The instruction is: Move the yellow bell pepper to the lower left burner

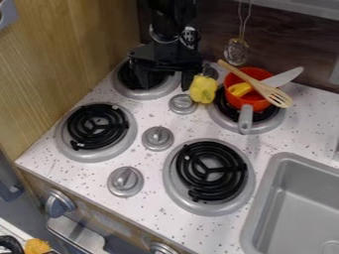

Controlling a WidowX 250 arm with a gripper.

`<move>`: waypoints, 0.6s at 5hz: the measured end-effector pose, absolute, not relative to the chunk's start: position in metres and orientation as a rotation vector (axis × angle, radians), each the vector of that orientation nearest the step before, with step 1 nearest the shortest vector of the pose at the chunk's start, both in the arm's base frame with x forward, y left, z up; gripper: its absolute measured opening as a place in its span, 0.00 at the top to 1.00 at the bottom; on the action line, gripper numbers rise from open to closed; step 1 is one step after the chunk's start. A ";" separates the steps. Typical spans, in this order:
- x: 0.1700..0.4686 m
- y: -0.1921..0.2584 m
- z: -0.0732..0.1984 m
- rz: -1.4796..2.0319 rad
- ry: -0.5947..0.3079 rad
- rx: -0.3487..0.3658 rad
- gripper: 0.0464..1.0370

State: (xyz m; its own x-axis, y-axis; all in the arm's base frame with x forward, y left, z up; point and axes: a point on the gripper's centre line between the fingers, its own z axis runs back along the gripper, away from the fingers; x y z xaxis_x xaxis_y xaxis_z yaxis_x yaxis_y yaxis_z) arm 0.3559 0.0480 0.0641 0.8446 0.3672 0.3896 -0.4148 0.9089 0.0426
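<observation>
My gripper (165, 84) hangs over the back left burner, open, its two fingers spread wide with nothing between them. Just right of its right finger is the yellow bell pepper (204, 90), upright, close to a stove knob and left of the red pot; I cannot tell whether finger and pepper touch. The lower left burner (96, 126), a black coil in a silver drip pan, lies near the wooden side wall with nothing on it.
A red pot (249, 103) on the back right burner holds a wooden slotted spoon, a knife and something yellow. The front right burner (209, 177), several knobs, a sink (263, 208) at right and a hanging whisk (236, 51) surround the work.
</observation>
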 end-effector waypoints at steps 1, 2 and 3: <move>0.354 0.047 0.054 0.420 -0.355 0.124 0.04; 0.369 0.031 0.043 0.411 -0.323 0.075 0.04; 0.385 0.021 0.042 0.389 -0.322 0.038 0.04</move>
State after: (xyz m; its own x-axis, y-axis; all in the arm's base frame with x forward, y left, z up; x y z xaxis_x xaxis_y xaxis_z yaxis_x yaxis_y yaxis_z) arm 0.3845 0.0211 0.0417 0.8754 0.3662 0.3156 -0.3781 0.9254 -0.0251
